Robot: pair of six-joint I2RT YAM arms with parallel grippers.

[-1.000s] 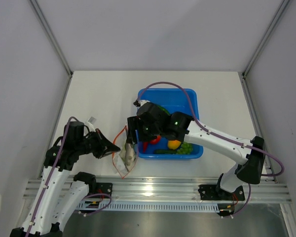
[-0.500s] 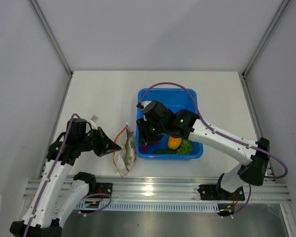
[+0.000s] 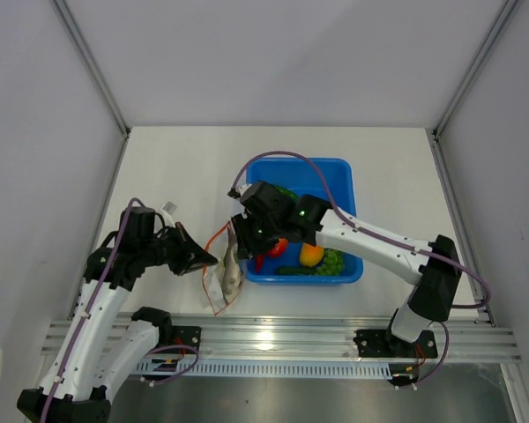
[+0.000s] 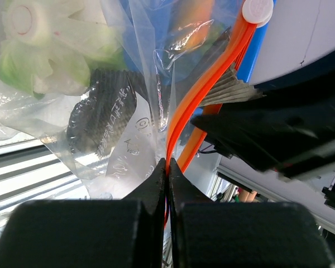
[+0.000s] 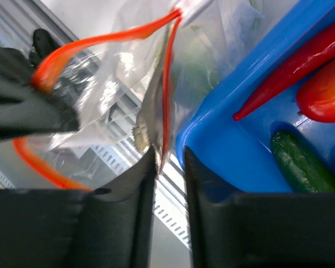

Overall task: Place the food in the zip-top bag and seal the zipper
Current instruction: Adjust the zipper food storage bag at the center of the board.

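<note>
Bag: floppy, crinkled clear plastic, at worktop's front edge, left of tub.
Zipper: thin orange strip.
Left end effector: closed on zipper.
Right end effector: jaws slightly apart, zipper between.
Fish: grey, blurred behind plastic.

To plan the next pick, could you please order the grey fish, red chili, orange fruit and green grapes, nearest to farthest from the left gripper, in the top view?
1. Grey fish, just right of the left gripper.
2. Red chili, left end of the blue tub.
3. Orange fruit, tub's middle.
4. Green grapes, farther right.
</note>
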